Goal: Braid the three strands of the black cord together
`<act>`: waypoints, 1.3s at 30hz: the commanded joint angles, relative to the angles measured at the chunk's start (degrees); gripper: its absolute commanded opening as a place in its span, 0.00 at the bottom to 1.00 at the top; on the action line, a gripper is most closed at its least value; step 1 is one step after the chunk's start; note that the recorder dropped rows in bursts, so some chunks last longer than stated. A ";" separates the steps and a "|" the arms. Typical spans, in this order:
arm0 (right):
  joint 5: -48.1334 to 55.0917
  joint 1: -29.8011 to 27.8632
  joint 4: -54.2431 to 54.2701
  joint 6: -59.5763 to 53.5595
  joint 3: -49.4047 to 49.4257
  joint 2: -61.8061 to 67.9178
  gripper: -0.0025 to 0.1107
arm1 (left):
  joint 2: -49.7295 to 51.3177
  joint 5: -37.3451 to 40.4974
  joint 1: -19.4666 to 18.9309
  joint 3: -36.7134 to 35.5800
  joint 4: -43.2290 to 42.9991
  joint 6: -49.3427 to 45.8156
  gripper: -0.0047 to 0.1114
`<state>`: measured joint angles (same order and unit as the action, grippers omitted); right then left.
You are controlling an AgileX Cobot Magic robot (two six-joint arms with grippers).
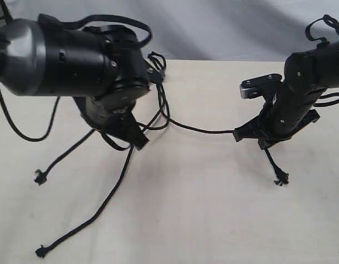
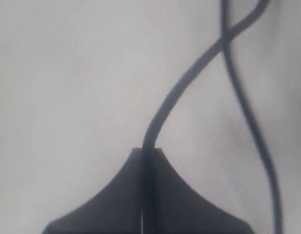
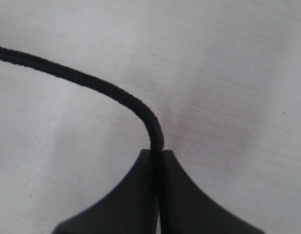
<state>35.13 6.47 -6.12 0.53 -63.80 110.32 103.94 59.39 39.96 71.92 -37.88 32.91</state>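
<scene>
**A:** What does the exterior view show?

**B:** A pale bench (image 1: 213,220). The left arm (image 1: 59,55) reaches in high from the left. Its left tool (image 1: 140,143) points down and is pinched shut on the first strand (image 1: 111,192) of the black cord (image 1: 158,71). The cord's joined end lies bunched near the bench's far edge. The right arm (image 1: 301,82) slopes down from the right, and the right tool (image 1: 237,133) is clamped on the second strand (image 1: 202,130). The third strand (image 1: 65,157) lies loose at the left.

**A:** And the left wrist view?

**B:** It is blurred. The left tool (image 2: 143,163) has its jaws together, and the first strand (image 2: 189,73) rises out of them. Another strand (image 2: 248,112) crosses it.

**A:** The right wrist view?

**B:** The right tool (image 3: 157,158) has its jaws closed on the second strand (image 3: 91,80), which bends away over the bench (image 3: 228,73).
</scene>
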 commanded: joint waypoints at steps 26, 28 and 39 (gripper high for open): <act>2.52 -0.37 -1.77 0.32 0.12 -0.09 0.02 | 1.99 -34.85 -17.35 -21.60 0.79 1.82 0.04; 2.63 -0.37 -1.77 0.32 0.12 -0.09 0.02 | 2.68 -35.33 -17.35 -21.60 1.22 1.56 0.04; 4.55 -0.37 0.21 6.21 -0.82 -0.20 0.59 | 6.70 -37.13 -17.35 -21.60 1.45 1.31 0.04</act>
<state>37.73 6.47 -7.12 4.31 -63.80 110.32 108.50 22.91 22.68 51.16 -38.11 34.24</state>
